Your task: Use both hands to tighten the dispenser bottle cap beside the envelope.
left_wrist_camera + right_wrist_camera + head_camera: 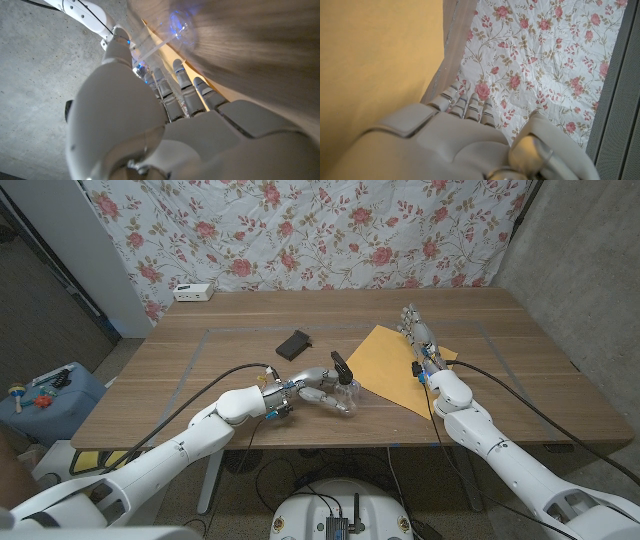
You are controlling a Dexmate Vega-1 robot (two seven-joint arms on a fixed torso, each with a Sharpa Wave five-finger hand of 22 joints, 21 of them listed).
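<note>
Robot hand (465, 145) beside yellow envelope (375, 65)

Head overlooks table (200, 370); wrist cameras hug hands.

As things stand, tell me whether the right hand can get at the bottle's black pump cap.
Probably yes. The right hand hangs open over the envelope, nothing between it and the black pump cap; the left hand grips only the bottle's body.
</note>
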